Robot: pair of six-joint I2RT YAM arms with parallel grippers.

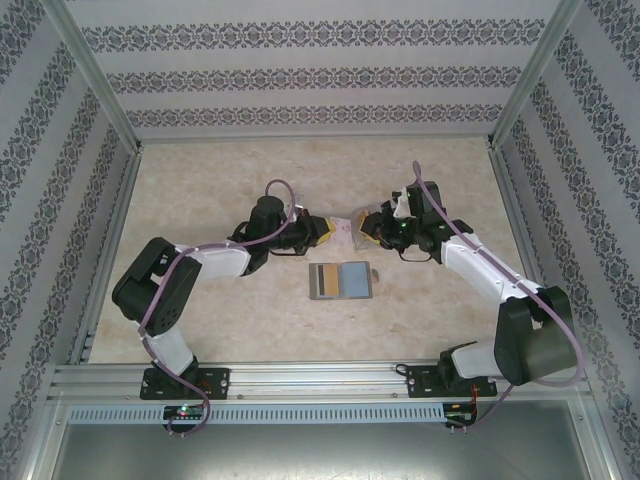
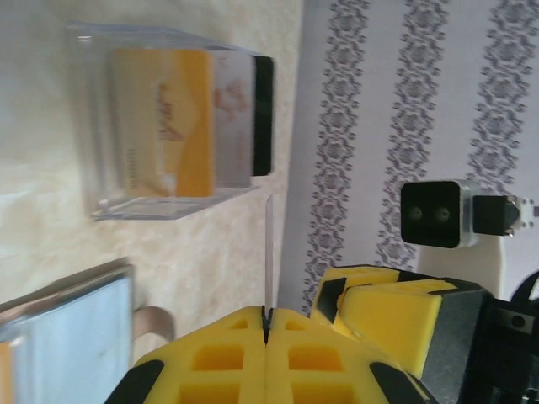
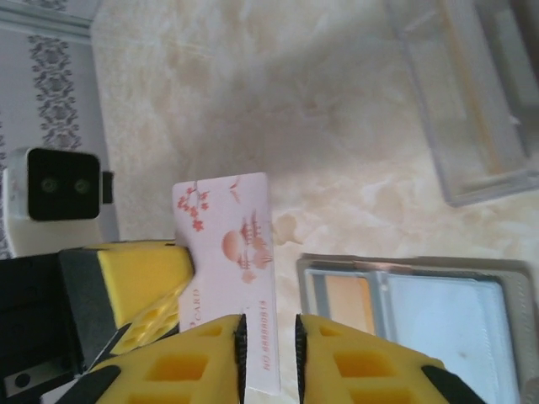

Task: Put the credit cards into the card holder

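Both arms meet over the middle of the surface (image 1: 220, 180), their tools tip to tip. A white card (image 1: 345, 228) printed with red blossoms hangs in the air between them.

The left tool (image 2: 268, 324) is clenched on this card, which the left wrist view sees edge-on as a thin line rising from the seam between the pads. The right tool (image 3: 269, 337) has its jaws slightly parted, and the card's near edge sits in the gap beside the left-hand pad (image 3: 227, 353). I cannot tell whether anything touches it there.

The card holder (image 1: 369, 283) lies open and flat, just nearer than the two tools. A tan card (image 1: 323, 281) is in its left panel and a blue-grey card (image 1: 354, 281) in its right. Both lie inside the grey rim.

A clear plastic box (image 2: 88, 126) stands beyond the holder and apart from it. It holds a yellow card (image 2: 164, 118), a white one and a black one.

Bare surface lies open to the left, the right and the far side, out to the frame rails.
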